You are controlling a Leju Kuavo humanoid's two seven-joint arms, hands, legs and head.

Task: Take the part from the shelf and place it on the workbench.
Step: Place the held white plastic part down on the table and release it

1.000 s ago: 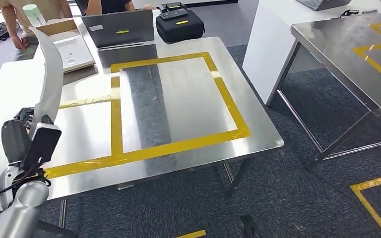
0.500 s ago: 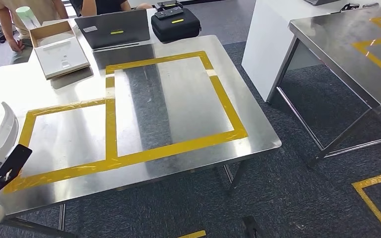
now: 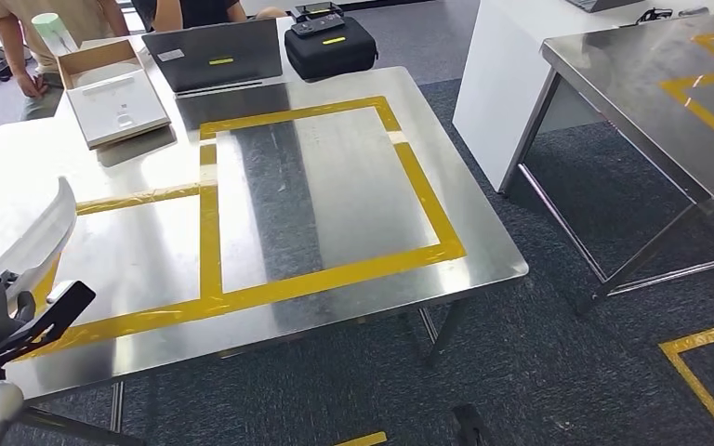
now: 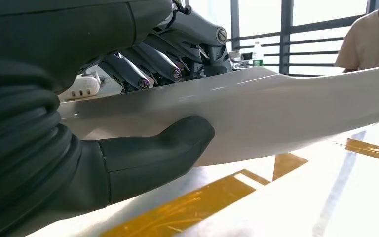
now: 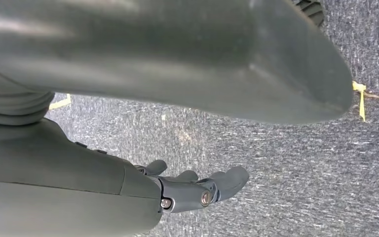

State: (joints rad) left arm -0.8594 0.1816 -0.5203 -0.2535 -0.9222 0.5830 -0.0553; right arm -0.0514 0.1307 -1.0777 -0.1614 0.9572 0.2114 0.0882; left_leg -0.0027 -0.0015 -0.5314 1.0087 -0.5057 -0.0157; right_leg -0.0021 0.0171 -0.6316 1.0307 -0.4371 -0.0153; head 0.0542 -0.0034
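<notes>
While the left hand [image 4: 143,113] is clamping its thumb and fingers on the white part [image 3: 42,237], the part is hanging over the workbench [image 3: 335,177], lower left of the frame. The right hand [image 5: 197,190] is hanging over carpet, fingers probably apart, holding nothing.

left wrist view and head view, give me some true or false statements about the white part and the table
1. The left hand holds the long curved white plastic part. True.
2. The white part lies flat inside the large yellow tape square. False: it is tilted in the hand, over the near left edge of the steel workbench.
3. A grey laptop stands at the workbench's far edge. True.
4. The black zip case sits on the floor. False: it sits at the workbench's far edge, beside the laptop.
5. The right hand holds the part too. False: it hangs over carpet, holding nothing.
</notes>
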